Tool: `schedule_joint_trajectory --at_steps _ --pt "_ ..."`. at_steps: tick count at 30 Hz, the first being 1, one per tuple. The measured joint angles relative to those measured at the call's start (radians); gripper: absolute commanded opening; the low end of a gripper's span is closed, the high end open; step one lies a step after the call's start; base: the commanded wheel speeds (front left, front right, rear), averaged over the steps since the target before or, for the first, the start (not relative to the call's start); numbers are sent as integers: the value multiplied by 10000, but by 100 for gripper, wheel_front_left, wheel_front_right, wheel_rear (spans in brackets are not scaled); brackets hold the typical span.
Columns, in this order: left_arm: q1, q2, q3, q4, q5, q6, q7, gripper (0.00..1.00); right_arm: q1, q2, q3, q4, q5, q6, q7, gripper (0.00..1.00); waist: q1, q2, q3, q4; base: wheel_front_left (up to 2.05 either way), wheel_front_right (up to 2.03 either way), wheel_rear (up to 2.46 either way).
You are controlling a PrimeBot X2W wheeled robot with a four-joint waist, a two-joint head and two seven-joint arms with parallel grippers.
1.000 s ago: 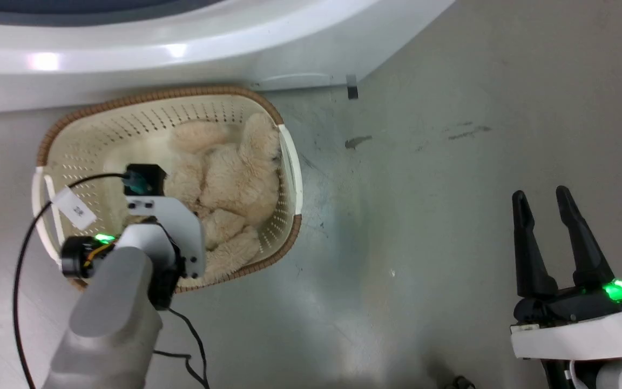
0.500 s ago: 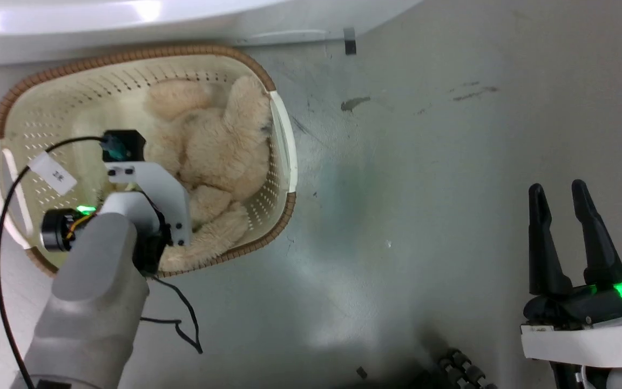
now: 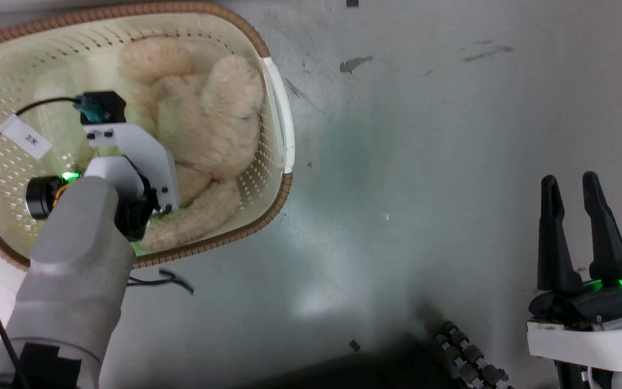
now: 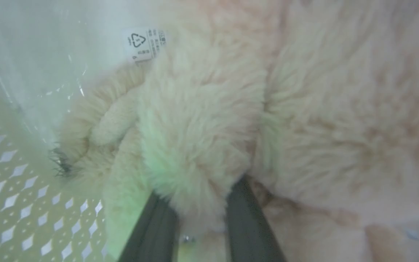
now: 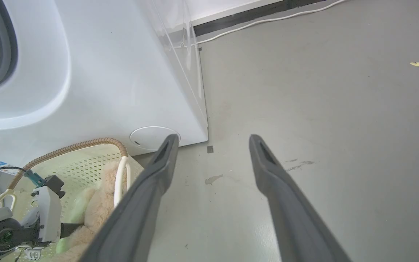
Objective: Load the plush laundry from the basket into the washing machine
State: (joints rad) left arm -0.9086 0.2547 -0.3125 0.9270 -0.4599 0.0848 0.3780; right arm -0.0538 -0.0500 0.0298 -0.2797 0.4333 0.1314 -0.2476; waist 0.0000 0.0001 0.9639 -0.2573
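Note:
The cream basket (image 3: 277, 108) with its brown rim stands on the floor at the upper left, and the beige plush laundry (image 3: 214, 124) lies in its right half. My left arm reaches down into it. In the left wrist view, my left gripper (image 4: 202, 214) is shut on a fluffy lobe of the plush (image 4: 195, 127), fingertips buried in the pile, above the basket's perforated wall (image 4: 20, 203) and paper label (image 4: 146, 43). My right gripper (image 3: 573, 189) hangs open over bare floor at the lower right. The white washing machine (image 5: 104, 72) stands just behind the basket (image 5: 86, 145).
A black cable (image 3: 165, 278) trails on the floor below the basket's near rim. A dark ribbed roller (image 3: 467, 356) shows at the bottom edge. A white cord (image 5: 267, 20) runs along the far wall. Grey floor spreads between the basket and my right gripper.
The head camera has tilted, so the basket slides up and left in the picture and the washer leaves the top. My left wrist stays in the basket; the right gripper stays open.

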Motion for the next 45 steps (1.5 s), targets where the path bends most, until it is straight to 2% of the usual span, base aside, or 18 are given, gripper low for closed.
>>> schedule_joint_trajectory --at_steps 6,14,22,23,25,33,35,36,45 --pt "-457 127 -184 389 -190 -88 -117 0 -488 0 263 15 253 0 -73 100 1 0 351 -141 0 0 0" --pt "-121 -249 -249 813 -414 -314 -646 0 -883 0 341 566 242 0 -98 100 1 0 -415 3 0 0 0" --pt "660 -861 -508 991 -545 -895 -1586 0 -1143 0 360 1373 13 0 -98 100 0 -1 -1732 421 0 0 0" --pt "878 -1028 -591 1028 -616 -1083 -1916 0 -1140 2 303 1649 -130 0 -98 100 0 0 -2321 623 0 0 0" --pt "1034 -1164 -629 1039 -644 -1241 -2134 0 -1119 0 199 1827 -234 0 -98 100 -1 0 -2729 772 0 0 0" --pt "2011 -1613 -675 913 -957 -1561 -3150 0 -610 0 -59 2529 -485 0 -98 100 -2 0 -4503 1382 0 0 0" --pt "2257 -1666 -673 767 -982 -1555 -3521 0 -480 0 -75 2675 -485 0 -98 100 -2 0 -4959 1518 0 0 0" --pt "2901 -1801 -635 253 -1177 -1440 -4280 0 -111 0 -27 2943 -483 0 -98 100 -3 0 -6068 1824 0 0 0" --pt "3872 -1756 -499 -1365 -1312 -915 -5386 0 510 0 -44 3133 -481 0 -98 100 -3 -1 -7635 2176 0 0 0"
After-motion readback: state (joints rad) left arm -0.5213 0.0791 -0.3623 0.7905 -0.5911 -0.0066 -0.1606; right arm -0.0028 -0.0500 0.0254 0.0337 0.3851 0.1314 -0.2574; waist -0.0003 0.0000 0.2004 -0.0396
